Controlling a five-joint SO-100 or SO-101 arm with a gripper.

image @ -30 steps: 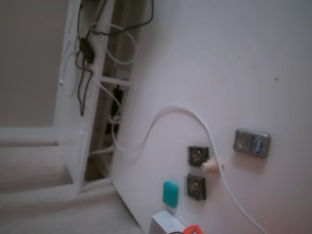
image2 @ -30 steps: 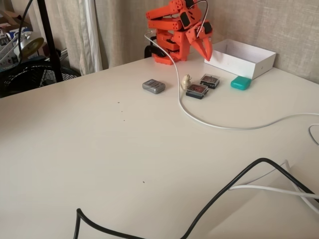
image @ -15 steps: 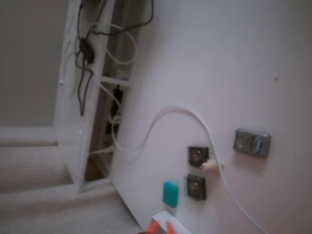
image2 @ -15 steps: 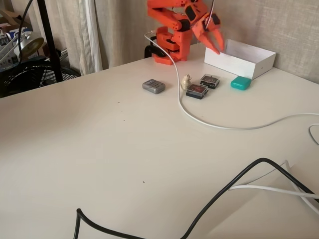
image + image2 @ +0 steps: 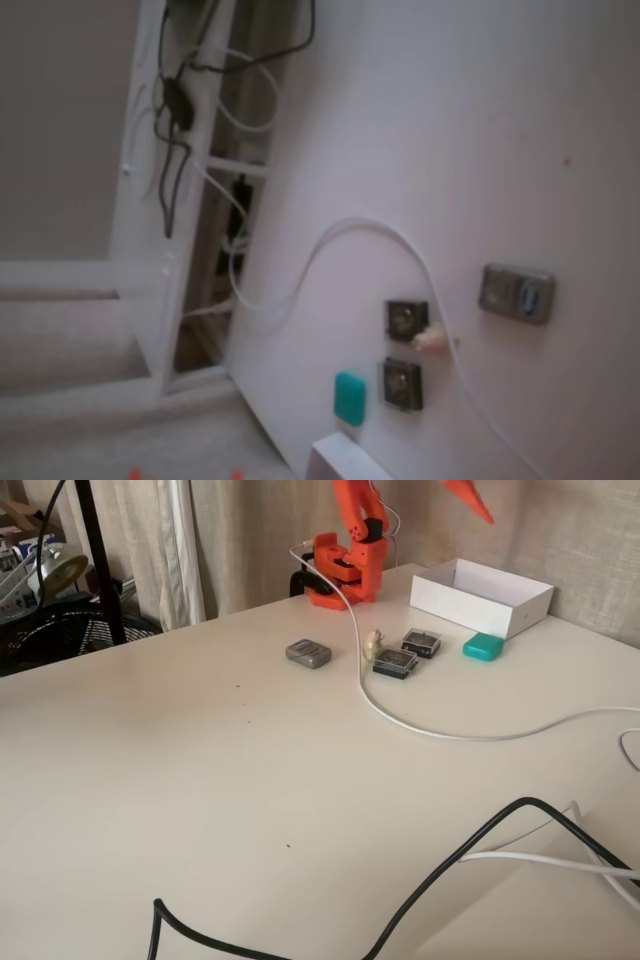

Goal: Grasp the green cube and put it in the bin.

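- Your arm has swung up since a second ago; only one orange tip of the fingers (image 5: 478, 502) shows at the top edge.
- You'll find the green cube (image 5: 483, 646) on the desk (image 5: 250, 780), well below those fingers, just beside the white bin (image 5: 480, 596).
- Released or clenched, you cannot tell.
- Two dark cases (image 5: 408, 652) lie near the cube.

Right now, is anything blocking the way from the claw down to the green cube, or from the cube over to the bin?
Nothing visible. The claw hangs high above the bin, and the cube lies alone on the table just in front of the bin's wall. The two cases and the cable lie off to the side.
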